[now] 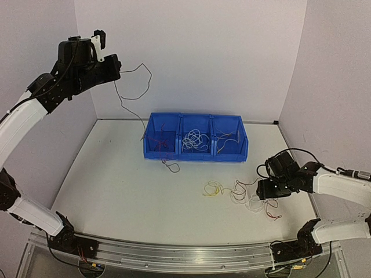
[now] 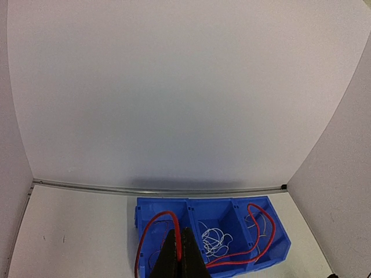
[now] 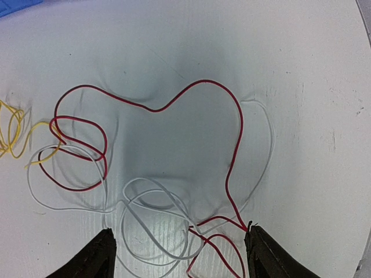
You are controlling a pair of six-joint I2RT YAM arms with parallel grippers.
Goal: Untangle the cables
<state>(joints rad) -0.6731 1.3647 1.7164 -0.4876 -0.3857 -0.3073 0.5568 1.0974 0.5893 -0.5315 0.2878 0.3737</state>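
The loose cables [image 1: 246,196] lie on the table right of centre: red and white curly wires, with a yellow one [image 1: 213,188] at their left. My right gripper [image 1: 268,188] hovers low over them, open, its fingertips astride red [image 3: 235,139] and white [image 3: 148,205] loops, with the gripper's midpoint [image 3: 179,246] above the white ones. My left gripper [image 1: 113,68] is raised high at the back left, shut on a red wire [image 2: 156,217]. That wire [image 1: 134,87] hangs down to the left end of the blue bin. The left gripper's tips [image 2: 179,255] pinch it.
A blue three-compartment bin [image 1: 197,156] stands at the back centre with red wires in the left compartment, white in the middle and orange-yellow in the right; it also shows in the left wrist view [image 2: 191,201]. A red wire [image 1: 171,167] lies just in front of it. White walls enclose the table.
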